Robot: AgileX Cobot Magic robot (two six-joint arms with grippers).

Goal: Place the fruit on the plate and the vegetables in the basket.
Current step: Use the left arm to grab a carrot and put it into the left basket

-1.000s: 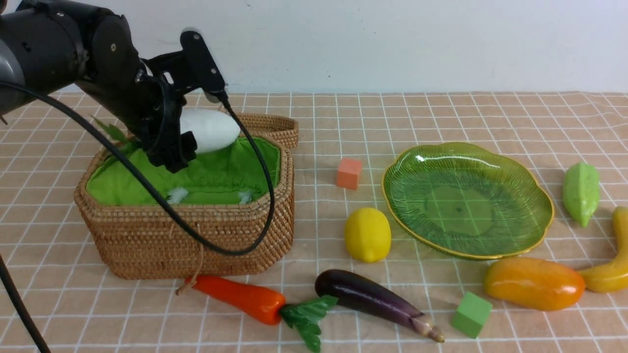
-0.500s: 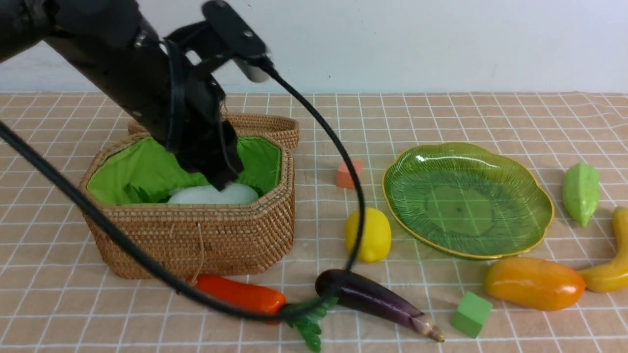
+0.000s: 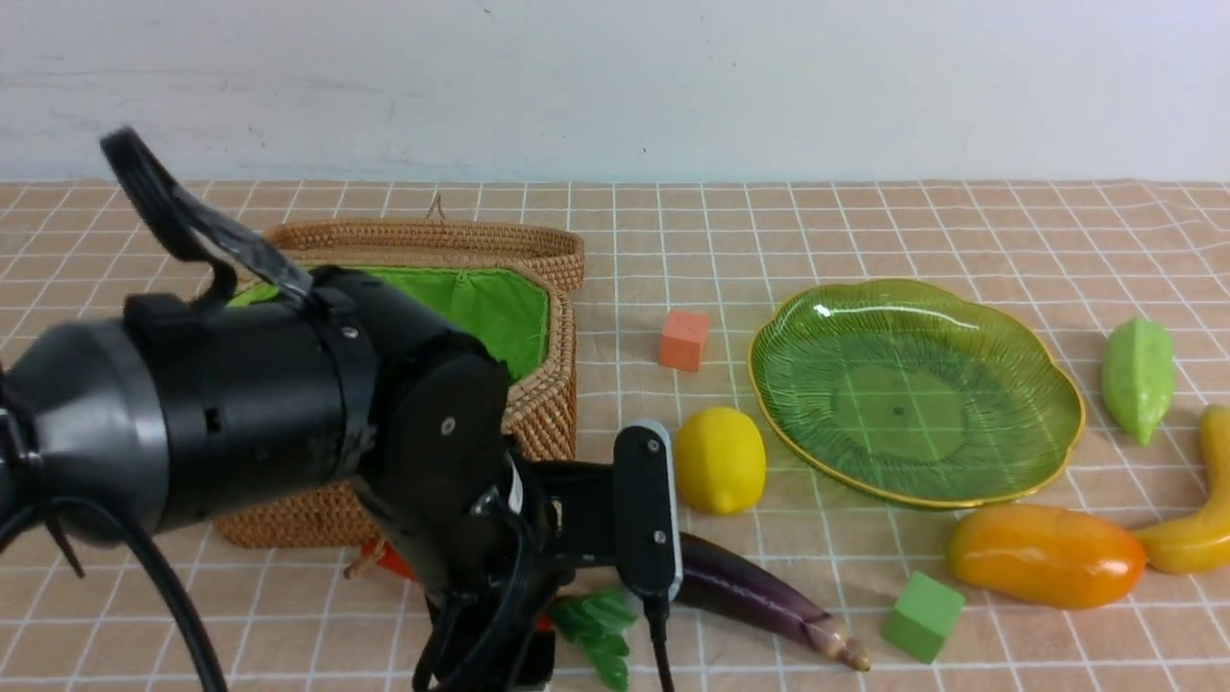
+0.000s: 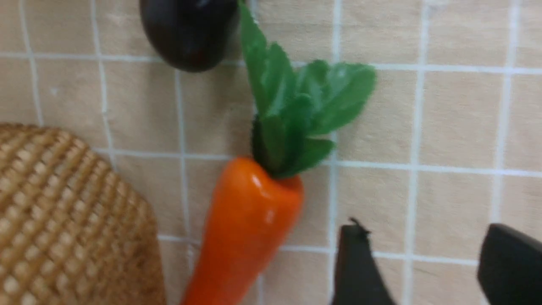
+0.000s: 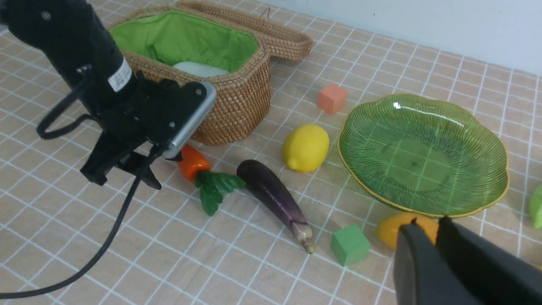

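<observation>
Since the earlier frame the left arm [image 3: 269, 423] has swung off the basket [image 3: 550, 384], leaving the white radish [image 5: 201, 69] on its green cloth lining, and has dropped low in front of the woven wicker wall. From the front, the left end effector [image 4: 423, 241] is in plain view. Well off to its right, the smooth lemon [image 3: 719, 459], oblong mango [image 3: 1045, 556] and curved banana [image 3: 1196, 519] lie on the checked bench [image 3: 865, 221] around the ribbed green glass plate [image 3: 913, 404], which holds nothing. The glossy eggplant [image 3: 769, 601] and the ridged pale green vegetable [image 3: 1138, 377] also wait on the cloth. In the left wrist view, the two dark fingers [image 4: 358, 267] stand apart with only cloth between them, gripping nothing. The slick orange carrot [image 4: 250, 220], with its soft-looking leaves, lies just beside them on the basket side, so the arm probably must shift sideways to straddle it. In the right wrist view, the right end effector [image 5: 427, 231] hangs short of the mango with its jaws together and empty, seemingly parked while the left arm handles the vegetables nearer it.
</observation>
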